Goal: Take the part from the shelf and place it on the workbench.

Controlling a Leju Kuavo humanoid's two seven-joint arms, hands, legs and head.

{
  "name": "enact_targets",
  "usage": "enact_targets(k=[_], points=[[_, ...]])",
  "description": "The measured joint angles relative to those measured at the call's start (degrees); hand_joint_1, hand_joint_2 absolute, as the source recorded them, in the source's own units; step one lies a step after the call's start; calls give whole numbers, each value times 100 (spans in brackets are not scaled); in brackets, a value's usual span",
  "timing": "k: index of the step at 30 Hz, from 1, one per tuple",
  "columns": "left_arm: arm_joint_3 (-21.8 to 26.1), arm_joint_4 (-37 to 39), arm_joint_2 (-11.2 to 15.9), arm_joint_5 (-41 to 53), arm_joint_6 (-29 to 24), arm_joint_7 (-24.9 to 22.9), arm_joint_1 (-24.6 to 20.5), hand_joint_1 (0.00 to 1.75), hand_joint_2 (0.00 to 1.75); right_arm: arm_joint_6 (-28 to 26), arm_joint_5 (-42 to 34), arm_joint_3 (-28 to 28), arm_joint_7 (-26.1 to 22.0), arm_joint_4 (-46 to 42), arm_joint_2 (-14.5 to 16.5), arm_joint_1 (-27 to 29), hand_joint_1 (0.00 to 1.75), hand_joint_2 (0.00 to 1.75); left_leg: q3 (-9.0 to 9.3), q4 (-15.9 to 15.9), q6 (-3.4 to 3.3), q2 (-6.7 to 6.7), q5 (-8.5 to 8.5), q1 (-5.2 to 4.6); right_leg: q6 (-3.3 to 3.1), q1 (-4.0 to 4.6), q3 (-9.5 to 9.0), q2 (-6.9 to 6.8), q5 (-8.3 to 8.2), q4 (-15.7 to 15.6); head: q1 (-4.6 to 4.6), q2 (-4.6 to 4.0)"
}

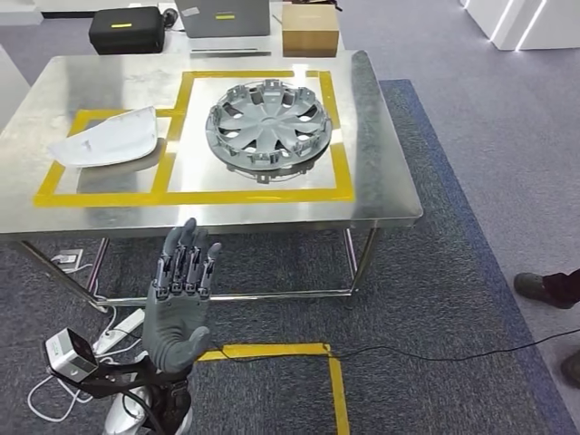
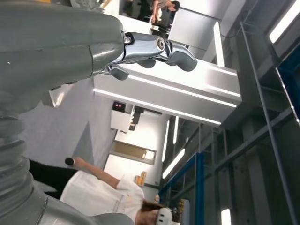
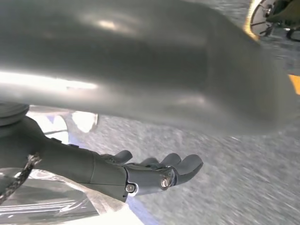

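Two parts lie on the steel workbench (image 1: 383, 181), each inside yellow tape: a grey wheel cover (image 1: 268, 120) in the larger square and a white curved panel (image 1: 110, 139) in the smaller one beside it. The left hand (image 1: 179, 304) is raised in front of the bench, fingers straight and holding nothing. The right hand (image 3: 148, 173) seems loosely extended and empty too, though its view is blurred.

Wheel cover (image 1: 268, 120) lying on counter (image 1: 383, 181) centre-right, curved panel (image 1: 110, 139) lying near its left edge. Case (image 1: 127, 30), laptop (image 1: 226, 18), box (image 1: 310, 30) sitting behind far edge. Left hand (image 1: 179, 294) hovering before near edge.
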State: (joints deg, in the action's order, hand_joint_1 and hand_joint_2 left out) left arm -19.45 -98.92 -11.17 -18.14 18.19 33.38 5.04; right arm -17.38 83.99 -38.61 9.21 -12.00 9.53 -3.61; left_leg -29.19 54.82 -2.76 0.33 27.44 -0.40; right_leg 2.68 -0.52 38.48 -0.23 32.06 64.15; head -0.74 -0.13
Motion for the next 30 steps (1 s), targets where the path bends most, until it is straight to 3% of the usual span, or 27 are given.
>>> enact_targets(k=[1, 2, 3, 4, 6, 8, 10, 12, 14, 16, 17, 18, 19, 21, 23, 24, 27, 28, 30], points=[[0, 0, 1, -4, 3, 0, 1, 0, 175, 0, -1, -3, 0, 0, 0, 0, 0, 0, -87, 7, -8, 4, -64, -6, 15, -6, 88, 1, 228, 395, -11, 0], [0, 0, 2, -15, 5, 0, 2, 0, 175, 0, -1, -7, -2, 0, 0, 0, 0, 0, -174, 14, -8, 8, -126, -13, 25, -7, 126, 1, 320, 712, -13, 0], [0, 0, 3, -28, 8, -1, 2, 0, 175, 0, -2, -8, -5, 0, 0, 0, 0, 0, -262, 24, -5, 11, -189, -20, 28, -7, 85, 1, 265, 860, -12, 0], [0, 0, 3, -40, 11, -2, 2, 0, 175, 0, -2, -9, -10, 0, 0, -1, 0, 0, -347, 34, 3, 13, -248, -23, 23, -7, -52, 1, 111, 808, -13, 0], [0, -1, 2, -55, 18, -5, 2, 0, 175, -1, -2, -10, -18, -1, 0, -11, 0, 0, -494, 63, 32, 11, -354, -29, -5, -5, -613, 5, -171, 144, -13, 0], [0, -3, -1, -60, 22, -7, -5, 0, 175, -3, -1, -10, -22, -4, 0, -30, 0, 0, -592, 108, 74, 14, -442, -44, -42, 8, -1224, 15, -143, -713, -15, 0], [0, -4, -1, -63, 25, -8, -10, 0, 175, -2, -1, -11, -27, -7, 0, -35, 0, 0, -661, 130, 123, 22, -554, -48, -83, 31, -1419, 25, -70, -1071, -17, 0], [1, -4, 3, -63, 25, -9, -5, 0, 175, 3, -3, -13, -23, -2, 5, -21, 0, 0, -740, 155, 183, 12, -571, -43, -168, 22, -1317, 9, -155, -1081, -21, 0], [3, -4, 13, -63, 23, -10, 2, 0, 175, 7, -4, -16, -20, 4, 11, -17, 0, 0, -887, 511, 257, -8, -187, -25, -273, 2, -1192, -20, -270, -1076, -12, 0], [5, -4, 29, -62, 18, -13, 13, 0, 175, 8, -5, -19, -21, 4, 13, -16, 0, 0, -1089, 1301, 321, -16, 379, 9, -328, 5, -1030, -35, -365, -1022, 2, 0], [6, -4, 38, -62, 13, -14, 20, 0, 175, 8, -7, -20, -20, 4, 13, -12, 0, 0, -1146, 1653, 342, -17, 533, 24, -333, 6, -935, -39, -409, -988, 7, 0], [8, -4, 46, -62, 5, -15, 27, 0, 175, 8, -9, -22, -20, 4, 13, -10, 0, 0, -1128, 1842, 355, -17, 559, 38, -331, 6, -839, -41, -450, -950, 5, 0], [10, -4, 51, -60, -12, -17, 32, 0, 175, 8, -11, -24, -19, 4, 13, -10, 0, 0, -1003, 1804, 361, -16, 471, 50, -323, 5, -744, -42, -489, -909, 7, 0], [15, -5, 55, -53, -63, -22, 34, 0, 175, 10, -19, -27, -13, 4, 14, -10, 0, 0, -494, 1173, 342, -18, 219, 65, -292, 3, -589, -37, -550, -828, 6, 0], [23, -17, 55, -42, -110, -23, 36, 0, 175, 15, -26, -29, 2, 4, 15, -9, 0, 0, -16, 441, 296, -24, 183, 51, -234, 13, -486, -33, -610, -764, 3, 0], [33, -27, 56, -38, -122, -21, 39, 0, 175, 18, -28, -29, 11, 4, 15, -9, 0, 0, 87, 246, 269, -27, 221, 37, -196, 12, -455, -34, -649, -752, 2, 0], [79, -58, 59, -32, -147, -10, 63, 0, 175, 20, -22, -33, 27, 5, 15, -3, 0, 0, 56, 133, 151, -17, 143, 25, -74, -7, -386, -31, -687, -741, 0, 0], [96, -69, 59, -29, -154, -8, 70, 0, 175, 21, -20, -36, 31, 6, 15, 0, 0, 0, 15, 115, 104, -6, 84, 32, -45, -11, -330, -22, -560, -650, -8, 0], [127, -84, 59, -27, -157, -7, 77, 0, 175, 20, -18, -42, 32, 7, 15, 4, 0, 0, -113, 95, 41, 12, -38, 38, -8, -17, -130, -5, -68, -127, -27, 0]])
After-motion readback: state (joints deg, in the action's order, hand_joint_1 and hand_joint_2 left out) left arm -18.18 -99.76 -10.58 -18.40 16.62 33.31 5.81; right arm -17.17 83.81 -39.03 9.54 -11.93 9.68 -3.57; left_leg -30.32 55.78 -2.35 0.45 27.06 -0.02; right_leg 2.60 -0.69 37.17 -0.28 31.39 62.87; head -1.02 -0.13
